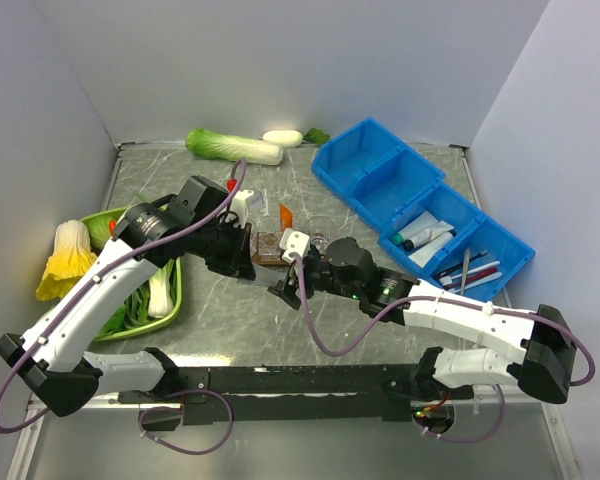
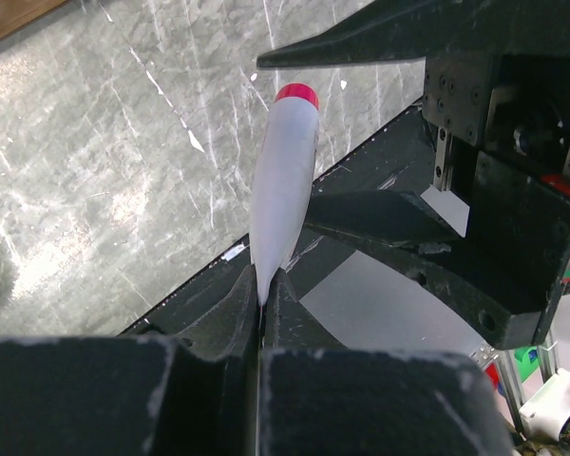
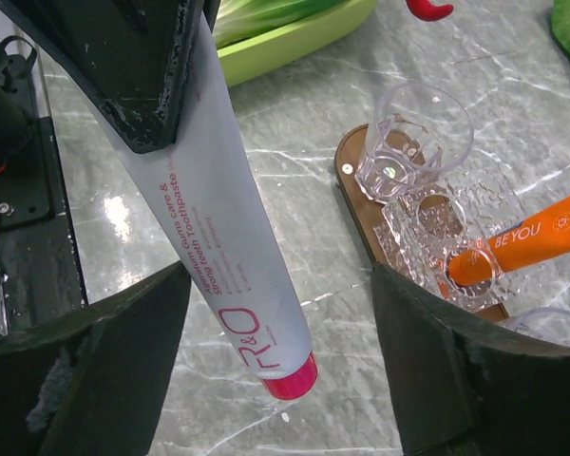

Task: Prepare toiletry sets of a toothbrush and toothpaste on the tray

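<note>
**Item 1, white tube** (image 3: 223, 228). It bore "R&O" in large pink letters just above a pink cap. Higher up ran lines of small pink print, of which "Strong Teeth" and "Toothpaste" were legible and the rest too fine to read. The tube hung tilted, cap pointing down toward the marbled table (image 3: 294, 161).

**Item 2, toothpaste** (image 3: 537, 237). An orange tube lettered "BE YOU" in white; the smaller print beside that was unreadable. It leaned with its lower end inside one of the clear cups (image 3: 413, 133) standing on the tray (image 3: 353, 190), which sat at the middle of the table.

**Item 3, left gripper** (image 2: 263, 285). Its fingers were pressed together on the flat crimped end of the white tube, pinching it. The left arm (image 1: 90, 300) rose from the near-left corner, bent at the elbow and reached in to the centre, with its wrist beside the tray.

**Item 4, right gripper** (image 3: 280, 271). Its jaws were spread wide, one finger on each side of the white tube's lower half, gripping nothing. The right arm (image 1: 460, 320) lay low, stretched from the near right toward the centre.

**Item 5, green dish** (image 3: 294, 43). It sat at the left of the table and held leafy greens.

**Item 6, blue bins** (image 1: 375, 165). These sat at the right. Thin stick-like pieces lay in the end compartment nearest the right arm, too small to name.
</note>
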`<move>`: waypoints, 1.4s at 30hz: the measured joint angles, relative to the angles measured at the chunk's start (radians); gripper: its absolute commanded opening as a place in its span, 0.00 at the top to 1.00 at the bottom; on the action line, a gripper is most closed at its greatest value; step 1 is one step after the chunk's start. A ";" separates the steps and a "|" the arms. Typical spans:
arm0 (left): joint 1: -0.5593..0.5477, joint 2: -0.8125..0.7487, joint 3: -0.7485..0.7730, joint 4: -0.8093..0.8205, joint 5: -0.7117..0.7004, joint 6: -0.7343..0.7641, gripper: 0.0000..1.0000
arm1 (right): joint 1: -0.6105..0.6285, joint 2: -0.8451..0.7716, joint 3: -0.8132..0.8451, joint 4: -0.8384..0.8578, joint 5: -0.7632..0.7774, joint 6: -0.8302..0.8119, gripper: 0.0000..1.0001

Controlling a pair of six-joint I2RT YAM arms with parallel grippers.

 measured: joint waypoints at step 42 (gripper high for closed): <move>-0.002 -0.194 -0.180 0.373 -0.022 -0.122 0.28 | 0.004 -0.201 -0.161 0.122 0.071 0.197 0.78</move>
